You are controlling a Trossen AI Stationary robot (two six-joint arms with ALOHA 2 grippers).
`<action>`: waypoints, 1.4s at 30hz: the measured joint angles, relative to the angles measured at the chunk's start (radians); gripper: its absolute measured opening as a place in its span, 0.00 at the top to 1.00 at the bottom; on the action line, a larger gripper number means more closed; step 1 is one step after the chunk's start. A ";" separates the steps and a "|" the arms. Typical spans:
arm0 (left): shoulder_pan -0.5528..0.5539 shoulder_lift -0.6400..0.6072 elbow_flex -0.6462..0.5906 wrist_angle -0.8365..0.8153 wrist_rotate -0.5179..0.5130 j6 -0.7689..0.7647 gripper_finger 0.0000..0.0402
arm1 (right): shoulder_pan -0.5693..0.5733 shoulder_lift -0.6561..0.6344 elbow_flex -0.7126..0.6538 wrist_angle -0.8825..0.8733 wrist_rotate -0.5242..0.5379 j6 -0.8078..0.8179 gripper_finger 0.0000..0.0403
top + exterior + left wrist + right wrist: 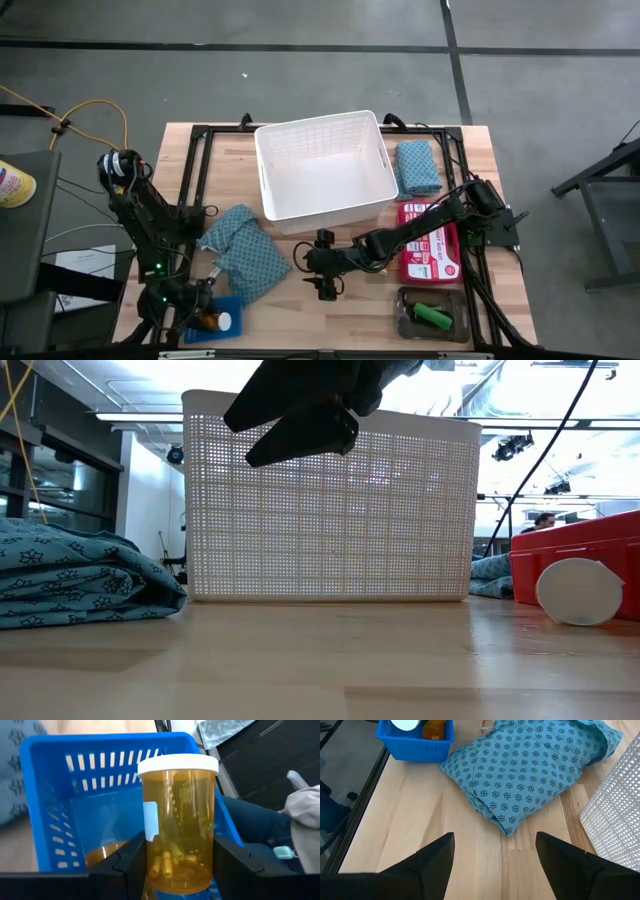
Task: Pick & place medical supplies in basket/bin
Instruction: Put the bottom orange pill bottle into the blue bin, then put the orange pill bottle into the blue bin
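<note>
An orange pill bottle (177, 820) with a white cap sits between the fingers of my left gripper (177, 857), over the small blue mesh tray (60, 795) at the table's near left corner (212, 322). My right gripper (495, 845) hangs open above bare wood at mid-table (320, 265), between a crumpled teal patterned cloth (525, 775) and the white lattice basket (325, 165). A second teal cloth (418, 165) lies folded to the right of the basket. A grey see-through tray (435, 315) at the near right holds a green piece and a dark one. My left gripper pinches the bottle's lower body (150, 850) between its two fingers, one on each side, well below the white cap (177, 764). The fingers (125, 865) lie across the bottle. Whether the bottle's bottom rests on the tray or hangs clear, I cannot tell.
A red box (430, 240) lies under my right arm, with a white round jar (580, 592) beside it. The basket stands at the far middle of the table. Bare wood lies between the cloth and the red box. Something orange (105, 852) shows in the blue tray.
</note>
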 joint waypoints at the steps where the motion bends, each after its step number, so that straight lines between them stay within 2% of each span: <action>1: -0.001 0.000 0.000 -0.002 0.010 -0.015 0.56 | 0.000 0.000 0.000 0.001 0.000 0.000 0.34; 6: -0.001 0.000 0.002 -0.012 0.033 -0.030 0.56 | 0.000 0.000 0.000 0.003 0.000 0.000 0.34; 16: -0.001 0.000 0.001 -0.004 0.026 0.063 0.46 | 0.000 0.000 0.000 0.007 0.000 0.000 0.34; 28: -0.001 -0.008 0.000 0.004 0.015 0.112 0.45 | 0.000 0.000 0.000 0.007 0.000 0.000 0.34; 33: -0.003 -0.089 -0.001 0.003 -0.026 0.237 0.45 | 0.000 0.000 0.000 0.006 0.000 0.000 0.34; 39: -0.003 -0.225 -0.001 -0.014 -0.135 0.450 0.45 | 0.000 0.000 0.000 0.006 0.000 0.000 0.34; 42: -0.002 -0.278 -0.001 -0.052 -0.188 0.498 0.45 | 0.000 0.000 0.000 0.006 0.000 0.000 0.34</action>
